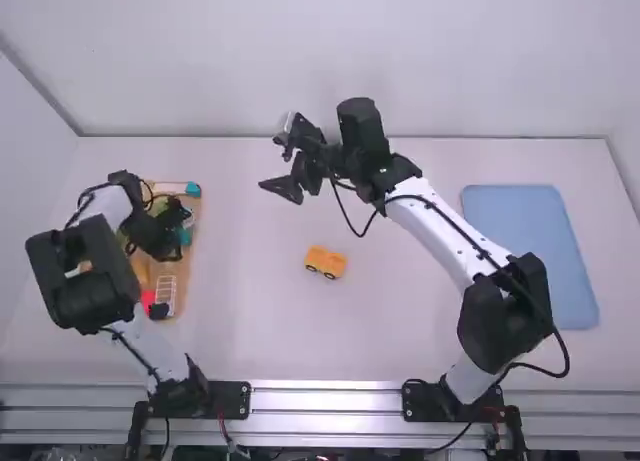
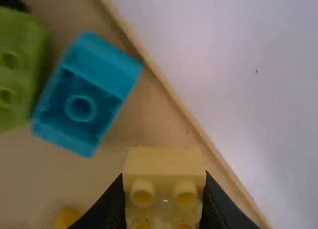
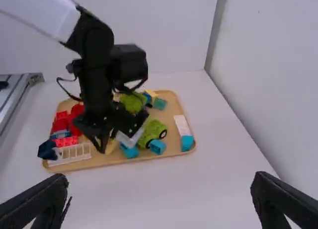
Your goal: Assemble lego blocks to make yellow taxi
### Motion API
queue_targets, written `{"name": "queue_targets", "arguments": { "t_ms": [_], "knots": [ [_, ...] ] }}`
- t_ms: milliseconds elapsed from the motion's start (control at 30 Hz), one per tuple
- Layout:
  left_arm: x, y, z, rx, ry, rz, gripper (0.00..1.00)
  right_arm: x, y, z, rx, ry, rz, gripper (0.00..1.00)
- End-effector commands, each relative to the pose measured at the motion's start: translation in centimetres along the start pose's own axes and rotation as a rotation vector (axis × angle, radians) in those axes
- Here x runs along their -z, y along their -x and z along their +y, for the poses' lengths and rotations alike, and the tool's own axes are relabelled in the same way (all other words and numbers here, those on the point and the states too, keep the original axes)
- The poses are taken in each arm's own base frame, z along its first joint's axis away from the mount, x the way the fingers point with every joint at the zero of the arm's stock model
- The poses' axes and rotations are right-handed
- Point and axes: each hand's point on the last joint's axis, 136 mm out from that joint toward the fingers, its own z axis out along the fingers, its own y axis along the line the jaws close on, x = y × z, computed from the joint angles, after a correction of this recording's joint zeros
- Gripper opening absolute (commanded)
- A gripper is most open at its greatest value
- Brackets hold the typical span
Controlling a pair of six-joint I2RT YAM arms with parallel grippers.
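In the high view my left gripper (image 1: 168,243) is over the wooden tray (image 1: 192,271) of blocks. The left wrist view has my left gripper (image 2: 164,209) shut on a pale yellow block (image 2: 164,162), its studs facing the camera, above the tray floor. A yellow-orange wheeled piece (image 1: 325,262) stands on the mid-table. Beyond it, my right gripper (image 1: 276,157) hangs wide apart with nothing held; in the right wrist view, my right gripper (image 3: 160,194) has its fingers at either side. The left arm hides part of the tray.
Turquoise (image 2: 84,92) and green (image 2: 17,70) blocks lie beside the held block. The tray also bears red blocks (image 3: 60,123), a white rack-like piece (image 3: 74,152) and green wheeled pieces (image 3: 153,132). A blue tray (image 1: 530,256) lies at the right.
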Motion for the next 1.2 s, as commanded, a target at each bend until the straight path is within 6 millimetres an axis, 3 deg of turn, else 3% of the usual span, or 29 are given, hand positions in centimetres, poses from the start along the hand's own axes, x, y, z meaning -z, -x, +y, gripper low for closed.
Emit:
{"name": "queue_targets", "arguments": {
  "t_ms": [0, 33, 200, 267, 400, 667, 767, 900, 1033, 1167],
  "knots": [
    [3.2, 2.8, -1.4, -0.093, 0.007, -0.142, 0.07, 0.0, 0.9, 0.0, 0.013, 0.008, -0.012, 0.98],
    [3.9, 3.9, -2.9, -0.171, -0.009, -0.19, 0.07, 0.0, 0.7, 0.1, 0.036, 0.011, -0.003, 0.98],
    [4.7, 6.7, -6.6, -0.379, -0.023, -0.272, 0.02, 0.0, 0.1, 0.3, 0.062, 0.019, 0.018, 0.98],
    [4.5, 8.0, -8.0, -0.429, -0.038, -0.29, 0.08, 0.4, -0.2, -0.1, 0.049, 0.01, 0.023, 0.98],
    [3.5, 9.9, -11.6, -0.572, -0.063, -0.246, 0.11, 1.4, -0.7, -1.0, 0.024, 0.0, 0.03, 0.98],
    [0.6, 10.8, -18.0, -0.939, -0.062, -0.115, 0.18, 7.0, -1.2, -1.5, 0.013, 0.063, 0.004, 0.98],
    [-0.8, 11.7, -19.1, -0.983, -0.027, -0.124, 0.18, 8.7, -2.1, -1.0, 0.053, 0.035, 0.067, 0.98],
    [-2.3, 12.3, -20.1, -1.0, -0.033, -0.143, 0.25, 9.7, -2.4, 0.2, 0.088, -0.047, 0.146, 0.98],
    [-3.3, 13.1, -19.7, -0.904, -0.024, -0.153, 0.33, 10.4, -2.6, 2.0, 0.114, -0.107, 0.151, 0.98],
    [-4.6, 13.2, -19.5, -0.89, -0.036, -0.144, 0.36, 10.8, -3.4, 1.8, 0.062, -0.18, 0.089, 0.98]
  ]
}}
